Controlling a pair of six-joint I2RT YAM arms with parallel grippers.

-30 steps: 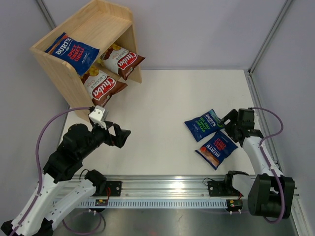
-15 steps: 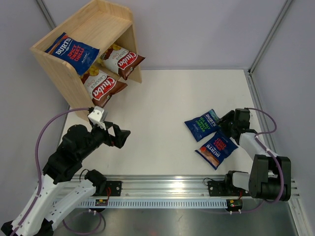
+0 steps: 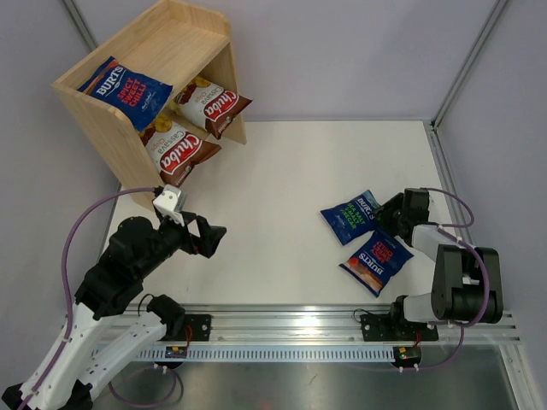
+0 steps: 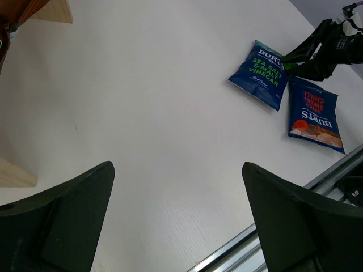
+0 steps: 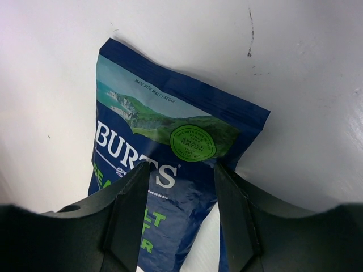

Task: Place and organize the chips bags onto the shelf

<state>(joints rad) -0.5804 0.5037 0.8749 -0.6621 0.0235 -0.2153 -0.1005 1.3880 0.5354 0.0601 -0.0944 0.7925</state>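
Note:
The wooden shelf [image 3: 184, 34] stands at the far left. A blue Burts bag with a red label [image 3: 126, 92] lies on its upper tier, and two brown-and-white Chuba bags [image 3: 212, 104] [image 3: 181, 149] lie on the lower tier. On the table at the right lie a green-label Burts bag [image 3: 352, 217] and a red-label Burts bag [image 3: 376, 259]. My right gripper [image 3: 386, 211] is open and low at the green-label bag's right end. In the right wrist view, the right gripper [image 5: 178, 175] has its fingers on either side of that bag [image 5: 170, 141]. My left gripper [image 3: 214, 237] is open and empty above the table [image 4: 177, 170].
The white table [image 3: 291, 171] is walled by grey panels at the back and sides. A metal rail [image 3: 291, 333] with the arm bases runs along the near edge. In the left wrist view, both loose bags [image 4: 262, 73] [image 4: 315, 112] lie far right and a shelf corner [image 4: 54, 10] is at top left.
My right gripper has moved left and lower, onto the green-label bag's right end, with its arm folded in. The left arm and all bags have not moved.

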